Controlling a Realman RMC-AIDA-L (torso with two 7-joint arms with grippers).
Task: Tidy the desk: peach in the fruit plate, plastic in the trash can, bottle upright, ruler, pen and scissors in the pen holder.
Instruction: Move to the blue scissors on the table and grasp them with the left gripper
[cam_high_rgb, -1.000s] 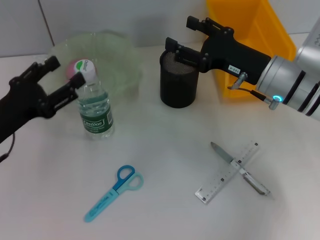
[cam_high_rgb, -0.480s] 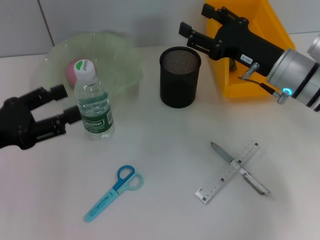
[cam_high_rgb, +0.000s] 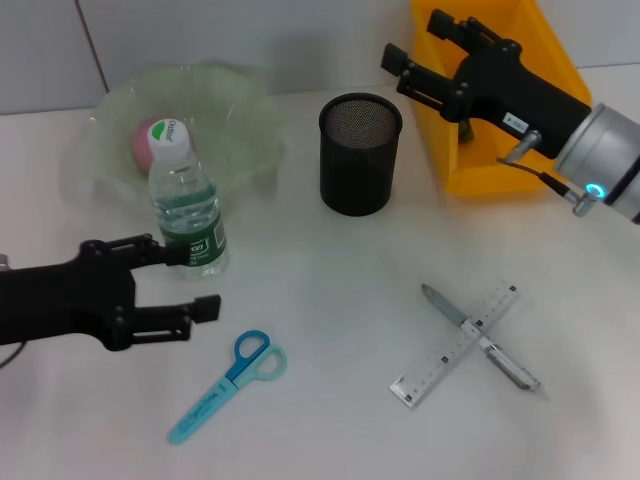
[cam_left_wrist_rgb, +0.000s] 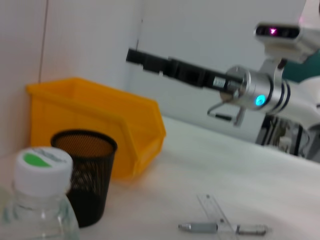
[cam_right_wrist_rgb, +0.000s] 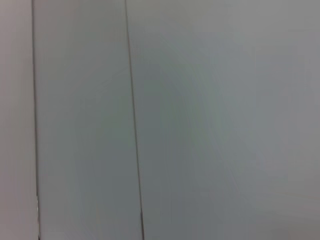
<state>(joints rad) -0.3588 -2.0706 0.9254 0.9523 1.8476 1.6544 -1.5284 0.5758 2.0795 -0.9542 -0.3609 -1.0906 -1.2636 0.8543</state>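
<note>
Scissors (cam_high_rgb: 227, 386) flat, handles toward bottle (cam_high_rgb: 187, 213), beside spread left gripper (cam_high_rgb: 185, 280); right gripper (cam_high_rgb: 417, 52) spread.

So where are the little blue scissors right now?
In the head view the scissors lie flat on the desk, near its front on the robot's left, just below the open left gripper.
</note>
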